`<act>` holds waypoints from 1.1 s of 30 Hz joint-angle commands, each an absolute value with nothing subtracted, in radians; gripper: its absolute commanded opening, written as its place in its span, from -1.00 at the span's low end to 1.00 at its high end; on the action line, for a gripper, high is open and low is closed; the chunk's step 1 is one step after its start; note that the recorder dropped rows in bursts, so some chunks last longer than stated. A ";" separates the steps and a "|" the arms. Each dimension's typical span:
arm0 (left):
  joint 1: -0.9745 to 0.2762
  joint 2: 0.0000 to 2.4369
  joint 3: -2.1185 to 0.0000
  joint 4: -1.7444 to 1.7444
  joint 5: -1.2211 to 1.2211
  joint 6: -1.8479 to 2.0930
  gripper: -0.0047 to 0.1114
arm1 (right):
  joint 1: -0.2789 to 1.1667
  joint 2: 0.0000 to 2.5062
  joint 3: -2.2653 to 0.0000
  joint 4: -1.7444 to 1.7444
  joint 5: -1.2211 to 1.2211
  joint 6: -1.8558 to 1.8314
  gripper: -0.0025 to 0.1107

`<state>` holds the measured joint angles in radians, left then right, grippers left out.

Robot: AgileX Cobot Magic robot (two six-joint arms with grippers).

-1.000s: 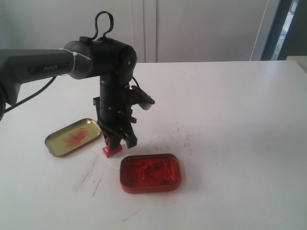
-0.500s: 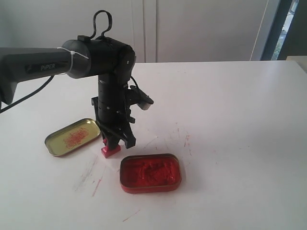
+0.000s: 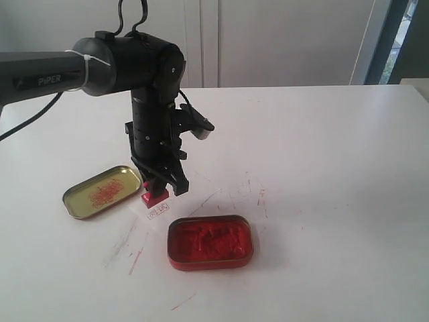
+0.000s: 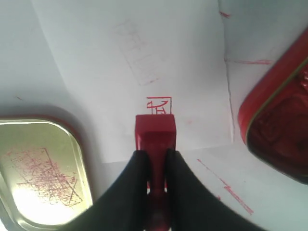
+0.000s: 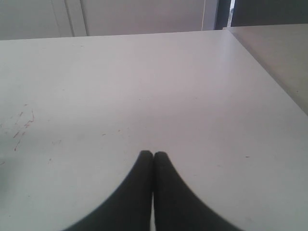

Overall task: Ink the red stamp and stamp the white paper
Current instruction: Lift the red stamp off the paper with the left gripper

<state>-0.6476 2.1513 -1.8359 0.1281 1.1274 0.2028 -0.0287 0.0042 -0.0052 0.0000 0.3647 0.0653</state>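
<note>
My left gripper [image 3: 162,189] [image 4: 155,156] is shut on the handle of the red stamp [image 3: 155,196] [image 4: 155,131], whose square base hangs a little above the white paper [image 4: 144,53] [image 3: 175,201]. A small red rectangular imprint [image 4: 159,105] [image 3: 158,212] shows on the paper just beyond the stamp. A fainter older imprint [image 4: 137,57] lies further along the sheet. The red ink tin [image 3: 210,241] [image 4: 281,125] sits beside the paper. My right gripper [image 5: 153,155] is shut with nothing in it, over bare table, and does not appear in the exterior view.
The open gold tin lid [image 3: 102,191] [image 4: 41,173] with red smears lies on the other side of the stamp. Red scratch marks [image 3: 136,258] streak the white table [image 3: 322,168]. The table's far edge and a second surface [image 5: 274,53] appear in the right wrist view.
The left arm has risen, lifting the red stamp off the paper. A fresh red imprint now shows where the stamp stood.
</note>
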 commanded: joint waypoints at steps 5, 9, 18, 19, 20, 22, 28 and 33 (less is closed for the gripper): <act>-0.650 2.128 -1.828 0.128 1.221 0.205 -0.92 | -0.030 0.000 0.000 0.000 0.351 0.065 -0.96; -0.650 2.128 -1.828 0.128 1.221 0.205 -0.92 | -0.030 0.000 0.000 0.000 0.351 0.065 -0.96; -0.650 2.117 -1.828 0.133 1.221 0.198 -0.92 | -0.030 0.000 0.000 0.000 0.351 0.065 -0.96; -0.650 2.111 -1.828 0.132 1.221 0.198 -0.92 | -0.030 0.000 0.000 0.000 0.351 0.065 -0.96; -0.650 2.105 -1.828 0.132 1.221 0.198 -0.92 | -0.030 0.000 0.000 0.000 0.351 0.065 -0.96; -0.635 2.093 -1.828 0.120 1.221 0.199 -0.92 | -0.030 0.000 0.000 0.000 0.351 0.065 -0.96; -0.520 2.054 -1.828 -0.087 1.221 0.230 -0.92 | -0.030 0.000 0.000 0.000 0.351 0.065 -0.96; -0.419 2.043 -1.828 -0.293 1.221 0.296 -0.92 | -0.030 0.000 0.000 0.000 0.351 0.065 -0.96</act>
